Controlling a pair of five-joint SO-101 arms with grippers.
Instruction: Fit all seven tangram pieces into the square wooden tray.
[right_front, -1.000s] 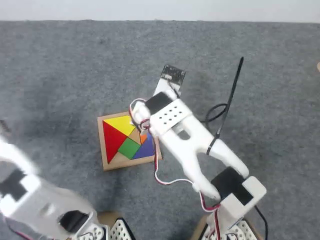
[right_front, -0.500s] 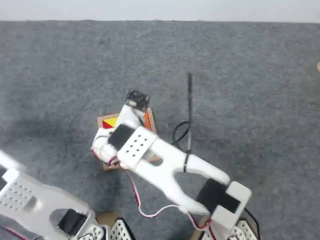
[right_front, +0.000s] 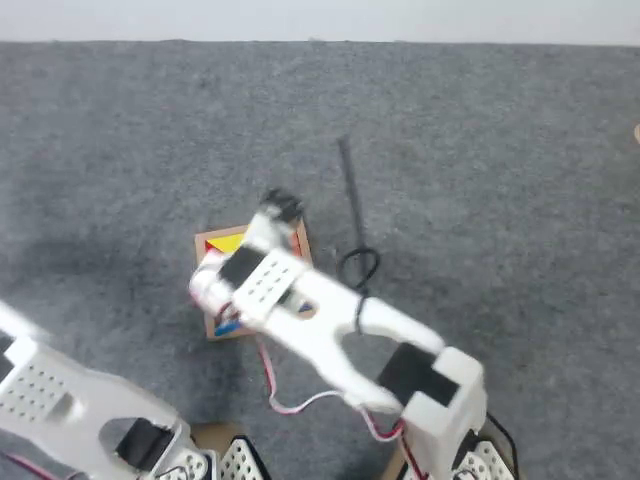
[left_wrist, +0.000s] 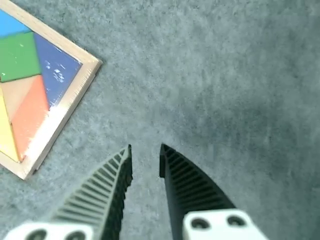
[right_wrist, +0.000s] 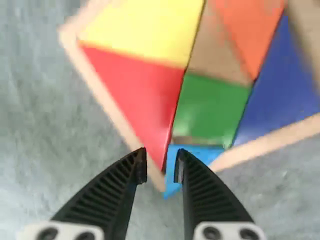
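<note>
The square wooden tray (right_front: 206, 243) lies on the grey carpet, mostly under my right arm (right_front: 300, 300). In the right wrist view it holds the yellow (right_wrist: 150, 25), red (right_wrist: 140, 95), green (right_wrist: 210, 110), orange (right_wrist: 245, 25), tan (right_wrist: 215, 60) and dark blue (right_wrist: 280, 90) pieces. A light-blue triangle (right_wrist: 192, 152) sits at the near corner, its tip over the rim (right_wrist: 106, 97). My right gripper (right_wrist: 160, 165) hovers at that corner, narrowly open, clamping nothing. My left gripper (left_wrist: 145, 150) is open over bare carpet beside the tray (left_wrist: 75, 95).
My left arm (right_front: 70, 400) is low at the front left. A black cable (right_front: 352, 215) stands up from the right arm. Grey carpet (right_front: 500, 150) stretches around the tray, with free room behind and to the right.
My right arm swung left across the tray, from its right side to its front-left corner. My left arm shifted slightly at the front left.
</note>
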